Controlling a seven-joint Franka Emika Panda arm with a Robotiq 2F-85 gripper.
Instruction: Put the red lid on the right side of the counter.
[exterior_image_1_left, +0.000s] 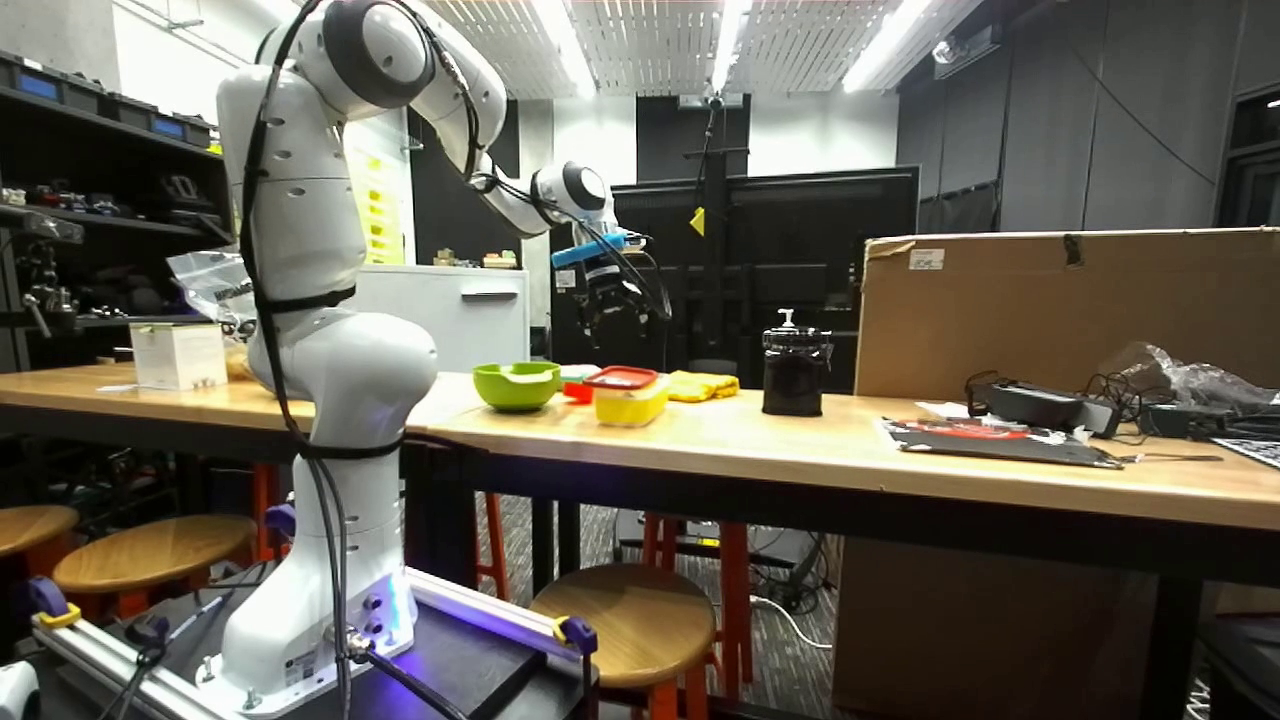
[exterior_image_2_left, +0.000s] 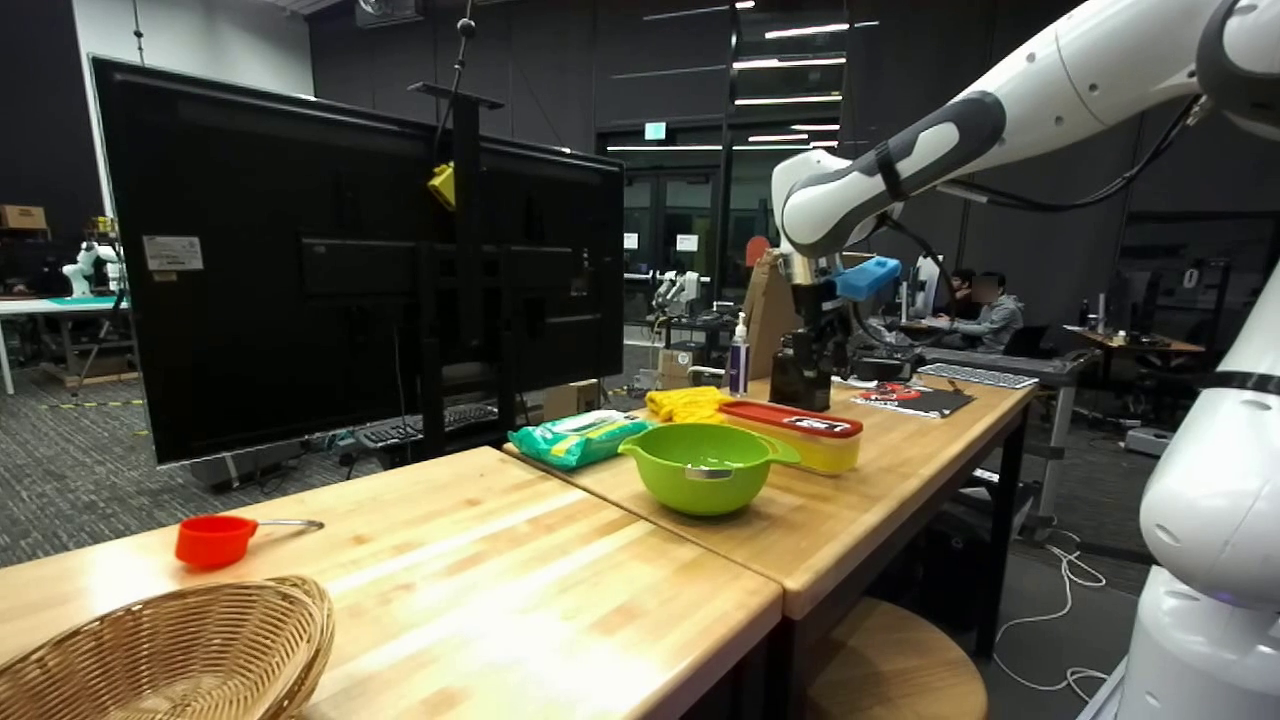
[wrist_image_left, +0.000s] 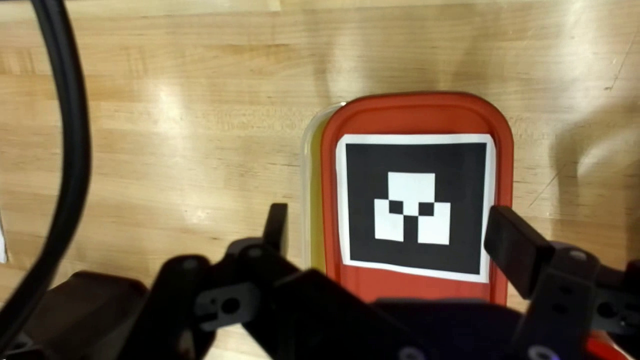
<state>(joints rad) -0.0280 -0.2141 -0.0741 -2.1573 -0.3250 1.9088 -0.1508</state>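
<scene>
The red lid (exterior_image_1_left: 621, 377) is a flat rounded rectangle in these frames. It sits on a clear container with yellow inside (exterior_image_1_left: 630, 407), on the wooden counter (exterior_image_1_left: 850, 440). The lid (exterior_image_2_left: 765, 413) also shows behind the green bowl in an exterior view. In the wrist view the lid (wrist_image_left: 420, 112) carries a black-and-white square marker; its near end is hidden by the gripper. My gripper (exterior_image_1_left: 616, 325) is open and empty, above the lid. In the wrist view the gripper's (wrist_image_left: 388, 222) fingers stand apart; the left is outside the container's edge, the right overlaps the lid's right edge.
A lime-green bowl (exterior_image_2_left: 700, 470) stands beside the container. A yellow cloth (exterior_image_1_left: 700, 386) and a green packet (exterior_image_2_left: 580, 440) lie behind. A dark canister (exterior_image_1_left: 793, 400) stands farther along, then a black board (exterior_image_1_left: 1000, 445) and a cardboard box (exterior_image_1_left: 1070, 310).
</scene>
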